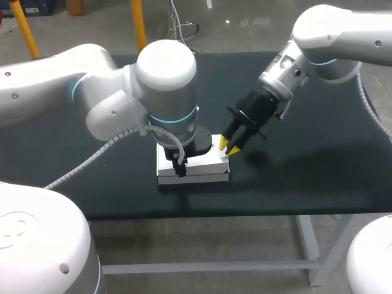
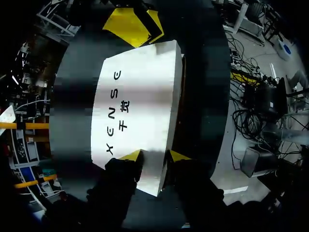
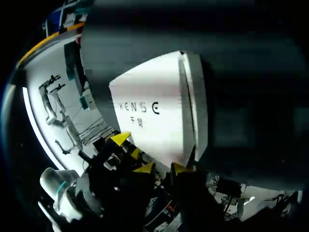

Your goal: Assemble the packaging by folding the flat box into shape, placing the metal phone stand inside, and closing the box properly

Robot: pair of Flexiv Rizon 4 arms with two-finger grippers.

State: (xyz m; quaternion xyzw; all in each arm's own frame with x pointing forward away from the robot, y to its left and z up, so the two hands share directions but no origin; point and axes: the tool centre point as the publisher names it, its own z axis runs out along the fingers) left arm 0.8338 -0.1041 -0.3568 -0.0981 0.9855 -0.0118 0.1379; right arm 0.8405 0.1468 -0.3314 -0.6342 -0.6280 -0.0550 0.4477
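Now, box (image 1: 205, 163): white, lies flat on the dark desk (image 1: 306, 165) near the desk's front edge, with a seam along one long side.
Left claw (image 2: 154, 155): down at the front left part of the box; if it grips the box or not, I cannot tell.
Right claw (image 1: 228, 146): at the far right corner of the box, yellow tips only a little apart, nothing held between them.

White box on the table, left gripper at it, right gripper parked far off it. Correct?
No: the right gripper is at the white box too, at its right end, per the head view. And yes, the left gripper is at it.
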